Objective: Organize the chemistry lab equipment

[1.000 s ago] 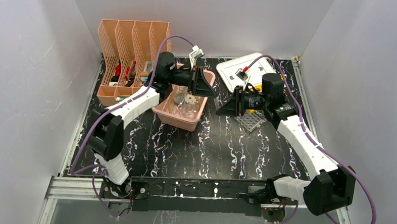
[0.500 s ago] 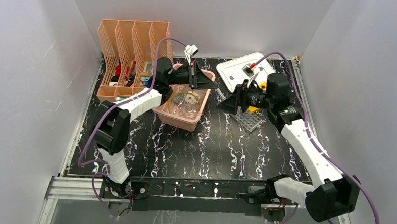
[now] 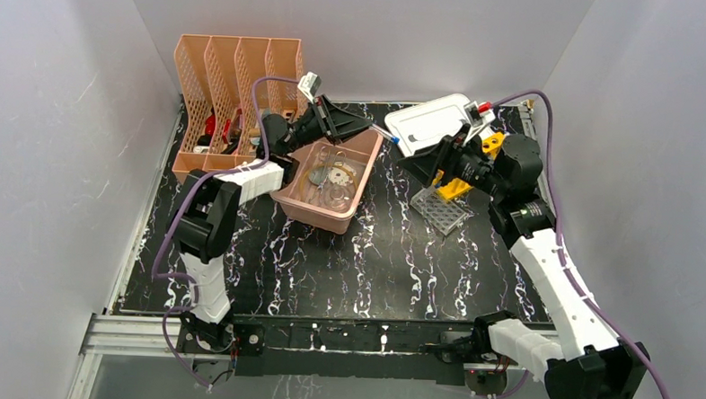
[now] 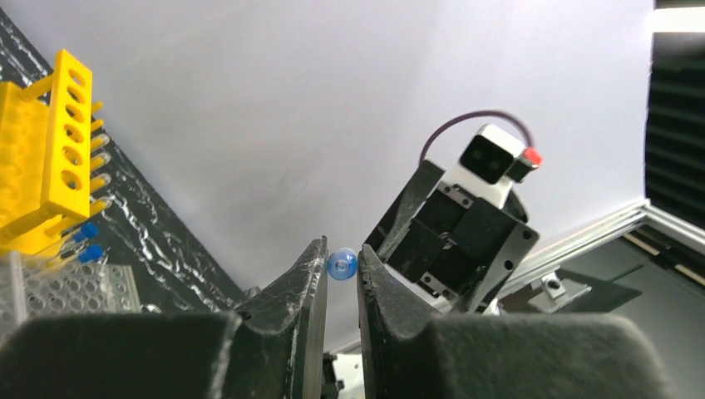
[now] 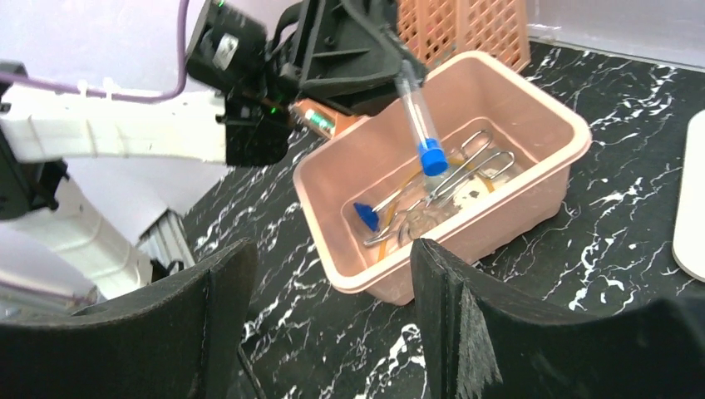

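My left gripper is raised over the far rim of the pink tub and is shut on a clear tube with a blue cap. The cap shows between the fingertips in the left wrist view, and the tube hangs over the tub in the right wrist view. Inside the tub lie metal tweezers, a blue clip and a yellow rubber tube. My right gripper is open and empty, in the air right of the tub. The yellow rack and clear rack sit below it.
The peach mesh file holder stands at the back left. The white lid lies at the back, partly behind the right gripper. White walls close in the left, back and right sides. Both arms reach above the table's far half.
My left gripper has swung towards the back with the tube held throughout. My right arm has moved towards the back and lifted, uncovering the racks.
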Controlling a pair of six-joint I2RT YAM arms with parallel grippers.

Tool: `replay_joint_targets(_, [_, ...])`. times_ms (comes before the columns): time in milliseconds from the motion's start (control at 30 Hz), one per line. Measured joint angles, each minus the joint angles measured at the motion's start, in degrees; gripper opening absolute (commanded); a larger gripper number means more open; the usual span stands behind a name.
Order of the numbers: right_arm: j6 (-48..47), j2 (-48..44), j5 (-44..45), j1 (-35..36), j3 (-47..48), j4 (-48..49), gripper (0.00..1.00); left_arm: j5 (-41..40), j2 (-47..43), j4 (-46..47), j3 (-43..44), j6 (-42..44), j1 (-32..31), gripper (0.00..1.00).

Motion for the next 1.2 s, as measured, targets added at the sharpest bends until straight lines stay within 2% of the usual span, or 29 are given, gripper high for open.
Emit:
replay_joint_targets(233, [8.5,0.3,4.0,-2.0,-5.4,11.2,0.79,-8.5,0.4,6.9,-2.9,-5.0,-0.1,0.09])
replay_joint_targets(500, [15.1,4.7,4.6,-2.1,-7.0,23.9,0.80,-15.0,-1.8,8.3,-8.2,-5.3,-0.5,0.07])
replay_joint_targets(767, [18.3,9.9,4.3,-2.1,-6.8,29.5,0.78,-18.0,-2.3,10.7,-8.5,-7.8,-2.1,0.07])
replay_joint_targets(867, [18.9,11.5,4.0,-2.1,-6.1,30.6,0.74,-18.1,-2.3,10.7,-8.5,-7.8,-3.1,0.07])
replay_joint_targets(1033, [19.3,13.4,3.5,-2.1,-3.9,31.5,0.61,-18.1,-1.9,11.0,-8.0,-7.9,-4.6,0.07])
replay_joint_targets(1200, [19.6,13.8,3.0,-2.1,-2.7,31.9,0.55,-18.1,-1.9,11.2,-7.5,-7.8,-5.6,0.07])
